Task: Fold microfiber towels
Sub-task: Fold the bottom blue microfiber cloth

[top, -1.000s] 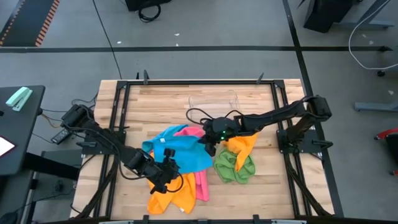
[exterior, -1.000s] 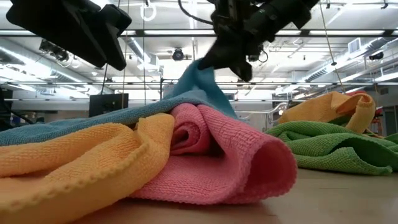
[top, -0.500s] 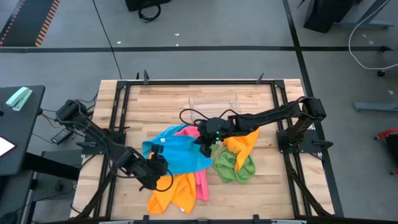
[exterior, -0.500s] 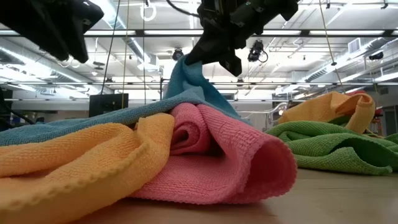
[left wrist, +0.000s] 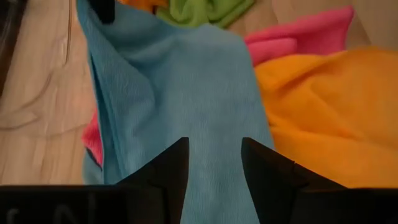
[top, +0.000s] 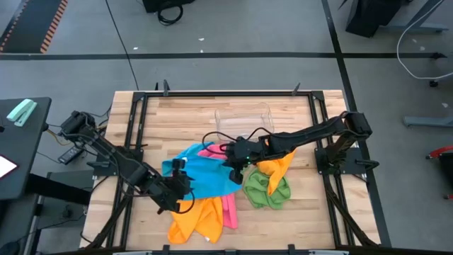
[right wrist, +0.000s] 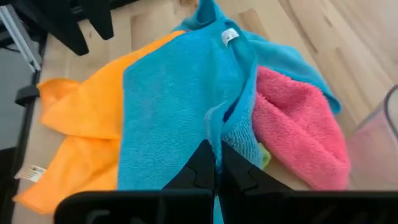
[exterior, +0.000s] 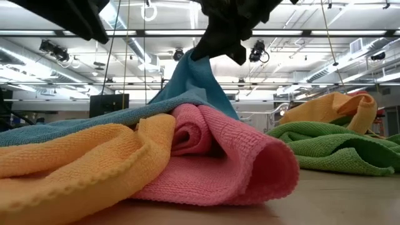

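1. Blue towel lies mid-table on top of the pile; one edge is pulled up into a peak, seen rising in the low view.
2. Right gripper has its fingers pressed together, pinching the blue towel's edge; right wrist view shows cloth caught between the fingertips.
3. Pink towel is partly under the blue one, its rolled fold at the front in the low view.
4. Orange towel is at the near side, under the blue edge, touching the pink one.
5. Second orange towel lies right of the blue one, beside the right gripper.
6. Green towel is bunched just below the second orange one, touching it.
7. Left gripper hovers over the blue towel's left part, fingers spread and nothing between them; left wrist view shows the gap over blue cloth.
8. Clear tray sits at the far side of the table, apart from the pile.
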### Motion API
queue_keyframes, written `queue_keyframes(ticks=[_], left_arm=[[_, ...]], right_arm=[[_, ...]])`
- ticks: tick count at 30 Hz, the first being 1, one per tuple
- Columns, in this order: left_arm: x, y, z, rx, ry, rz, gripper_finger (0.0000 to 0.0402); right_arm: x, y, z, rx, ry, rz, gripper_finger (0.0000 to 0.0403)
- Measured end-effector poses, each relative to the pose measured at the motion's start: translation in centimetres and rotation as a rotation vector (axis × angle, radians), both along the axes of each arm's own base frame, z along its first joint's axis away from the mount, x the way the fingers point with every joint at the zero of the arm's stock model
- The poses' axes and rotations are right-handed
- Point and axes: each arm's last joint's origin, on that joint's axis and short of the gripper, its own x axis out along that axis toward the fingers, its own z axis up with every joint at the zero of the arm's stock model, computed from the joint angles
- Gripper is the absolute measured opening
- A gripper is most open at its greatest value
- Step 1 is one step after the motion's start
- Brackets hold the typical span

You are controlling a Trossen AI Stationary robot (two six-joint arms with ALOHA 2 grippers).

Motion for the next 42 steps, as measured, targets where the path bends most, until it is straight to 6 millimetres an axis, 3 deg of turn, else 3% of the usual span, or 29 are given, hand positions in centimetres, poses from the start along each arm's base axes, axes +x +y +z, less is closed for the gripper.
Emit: queue_keyframes(ticks=[9,16,33,42], left_arm=[[2.2,1.4,0.9,-0.016,-0.157,0.114,0.0183],[2.4,1.6,1.0,-0.032,-0.169,0.114,0.0212],[2.3,-0.4,0.5,0.013,-0.149,-0.05,0.0183],[4.5,1.2,1.0,-0.033,-0.256,0.035,0.021]], right_arm=[[-0.1,1.4,0.3,-0.132,-0.022,0.036,0.0006],[-0.4,2.5,0.4,-0.229,-0.029,0.054,0.0006],[-0.6,4.0,0.6,-0.27,-0.063,0.127,0.0006],[-0.6,4.1,0.6,-0.3,-0.062,0.153,0.0006]])
